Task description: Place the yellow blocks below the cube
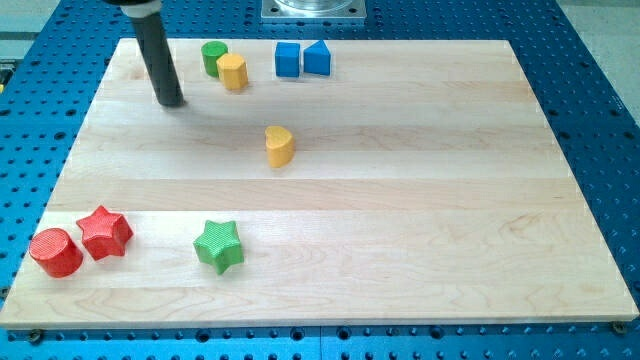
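Observation:
My tip [172, 101] rests on the board near the view's top left, left of and a little below the yellow hexagonal block [233, 72]. That block touches a green cylinder [213, 57] at its upper left. A blue cube [287, 59] and a blue triangular block [317, 57] stand side by side to the right of them at the top. A yellow heart-shaped block [279, 146] lies alone near the board's middle, below the blue cube.
A red cylinder [55, 252] and a red star [105, 232] sit at the bottom left. A green star [219, 246] lies to their right. The wooden board [450, 200] lies on a blue perforated table [600, 100].

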Action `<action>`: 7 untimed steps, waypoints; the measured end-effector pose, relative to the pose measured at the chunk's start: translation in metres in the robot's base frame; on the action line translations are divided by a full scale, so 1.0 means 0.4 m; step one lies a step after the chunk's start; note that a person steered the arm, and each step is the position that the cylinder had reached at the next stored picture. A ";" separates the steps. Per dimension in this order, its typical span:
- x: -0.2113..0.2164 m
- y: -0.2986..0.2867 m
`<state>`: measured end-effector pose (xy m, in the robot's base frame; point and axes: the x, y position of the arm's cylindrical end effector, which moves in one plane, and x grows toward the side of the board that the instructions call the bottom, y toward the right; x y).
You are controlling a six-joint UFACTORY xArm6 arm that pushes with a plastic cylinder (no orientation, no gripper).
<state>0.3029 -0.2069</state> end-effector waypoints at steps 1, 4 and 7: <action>-0.105 0.000; -0.134 0.187; 0.049 0.278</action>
<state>0.3224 -0.0955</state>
